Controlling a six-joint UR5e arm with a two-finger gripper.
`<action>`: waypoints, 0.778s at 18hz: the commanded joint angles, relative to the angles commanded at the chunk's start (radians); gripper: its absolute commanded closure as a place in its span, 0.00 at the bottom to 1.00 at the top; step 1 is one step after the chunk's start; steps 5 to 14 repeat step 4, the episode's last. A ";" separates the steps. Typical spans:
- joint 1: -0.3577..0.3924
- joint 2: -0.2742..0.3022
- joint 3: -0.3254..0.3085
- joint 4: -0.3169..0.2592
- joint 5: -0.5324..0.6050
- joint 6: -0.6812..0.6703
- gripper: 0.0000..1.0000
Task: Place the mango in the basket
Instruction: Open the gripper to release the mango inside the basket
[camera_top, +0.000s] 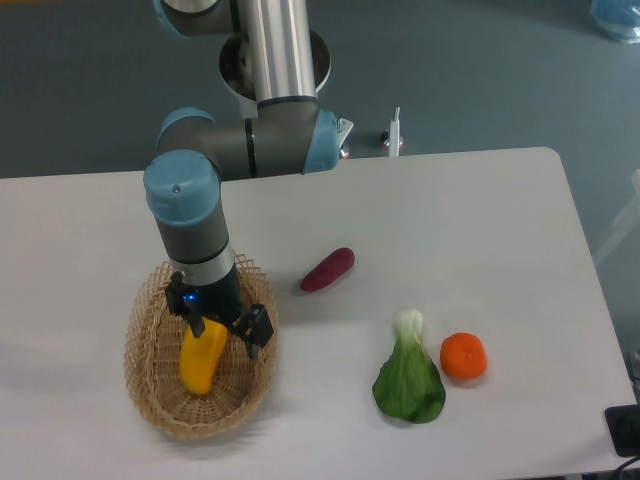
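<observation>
Robot lab, UR5e arm (262, 150), white table (470, 230), grey floor (480, 70)

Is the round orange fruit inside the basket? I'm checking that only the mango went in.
No, the orange fruit sits on the table right of the leafy green, far from the basket.

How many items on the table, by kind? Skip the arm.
Fruit: 2, mango and orange
Vegetables: 2, purple sweet potato and bok choy
Containers: 1, wicker basket
Total: 5
</observation>
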 joint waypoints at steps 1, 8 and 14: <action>0.000 0.000 0.000 -0.002 0.002 0.000 0.00; 0.003 0.003 0.000 0.002 0.000 0.000 0.00; 0.003 0.003 0.000 0.002 0.000 0.000 0.00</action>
